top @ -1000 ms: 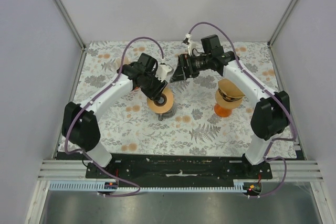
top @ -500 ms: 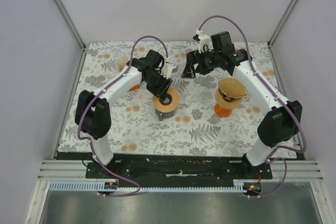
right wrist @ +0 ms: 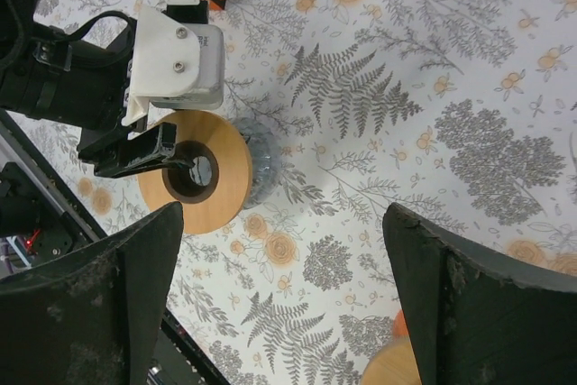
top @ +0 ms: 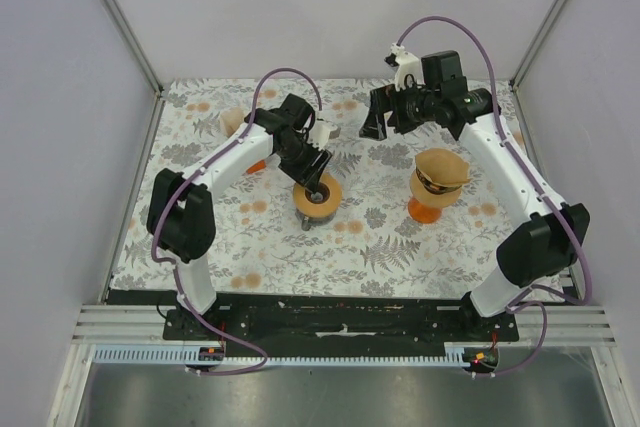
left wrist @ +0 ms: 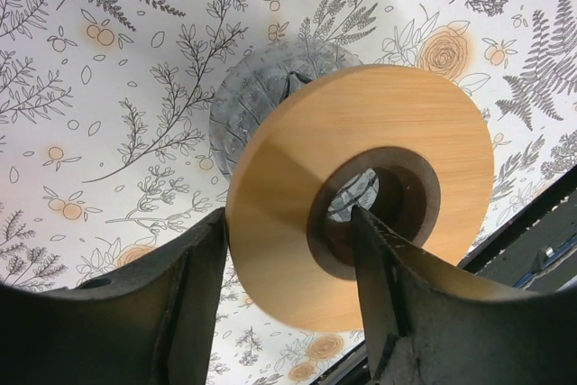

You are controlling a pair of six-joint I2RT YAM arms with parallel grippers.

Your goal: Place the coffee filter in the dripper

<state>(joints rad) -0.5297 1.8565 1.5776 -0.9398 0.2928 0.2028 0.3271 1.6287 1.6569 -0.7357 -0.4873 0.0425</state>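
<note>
Wooden dripper ring (left wrist: 297, 160) wall between opening left jaws

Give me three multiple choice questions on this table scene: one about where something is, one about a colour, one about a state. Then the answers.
1. Where are the left jaws?
A. on the wooden ring
B. against the far wall
C. below the table edge

2. What colour is the base of the right-hand dripper?
A. blue
B. orange
C. green

3. How do the right jaws stand?
A. shut on a filter
B. shut on the ring
C. open, empty

Answers:
1 A: one finger sits in the ring's hole, the other outside its rim.
2 B: orange shows below its tan top.
3 C: the right wrist view shows both fingers wide apart with only table between.
</note>
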